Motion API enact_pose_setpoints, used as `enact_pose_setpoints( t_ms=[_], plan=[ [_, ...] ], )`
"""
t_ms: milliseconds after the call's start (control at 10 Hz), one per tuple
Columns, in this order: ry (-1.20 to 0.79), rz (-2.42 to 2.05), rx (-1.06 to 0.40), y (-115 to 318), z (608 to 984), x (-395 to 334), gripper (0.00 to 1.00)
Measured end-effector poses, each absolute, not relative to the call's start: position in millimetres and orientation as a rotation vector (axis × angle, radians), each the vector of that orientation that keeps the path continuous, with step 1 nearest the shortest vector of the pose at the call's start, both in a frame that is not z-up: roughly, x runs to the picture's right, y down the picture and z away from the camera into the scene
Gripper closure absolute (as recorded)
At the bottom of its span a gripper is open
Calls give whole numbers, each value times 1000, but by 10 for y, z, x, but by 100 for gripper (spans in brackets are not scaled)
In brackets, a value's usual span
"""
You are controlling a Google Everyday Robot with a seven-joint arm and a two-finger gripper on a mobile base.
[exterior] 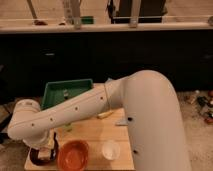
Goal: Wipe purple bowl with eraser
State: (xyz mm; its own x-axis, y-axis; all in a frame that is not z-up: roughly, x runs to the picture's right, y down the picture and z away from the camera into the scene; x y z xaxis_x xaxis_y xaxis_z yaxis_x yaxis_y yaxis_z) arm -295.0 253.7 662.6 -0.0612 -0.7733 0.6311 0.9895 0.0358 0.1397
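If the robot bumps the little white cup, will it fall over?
Probably easily: the white cup looks small and thin, so likely light. It stands near the front edge of the table, so a push might send it off. The gripper is down at the purple bowl, past the orange bowl, so a bump seems unlikely now.

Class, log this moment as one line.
gripper: at purple bowl | orange bowl: beside it | cup: further right

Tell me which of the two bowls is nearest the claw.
The dark purple bowl, leftmost in view: the claw hangs right over it. The bright orange bowl sits beside it, farther from the claw.
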Motion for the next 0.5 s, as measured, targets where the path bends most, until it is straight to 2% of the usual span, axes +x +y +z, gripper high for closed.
enact_pose_setpoints(
  t_ms=[500],
  plan=[
    [-698, -1548, -419, 2624, 6670, -3232, 100]
  ],
)
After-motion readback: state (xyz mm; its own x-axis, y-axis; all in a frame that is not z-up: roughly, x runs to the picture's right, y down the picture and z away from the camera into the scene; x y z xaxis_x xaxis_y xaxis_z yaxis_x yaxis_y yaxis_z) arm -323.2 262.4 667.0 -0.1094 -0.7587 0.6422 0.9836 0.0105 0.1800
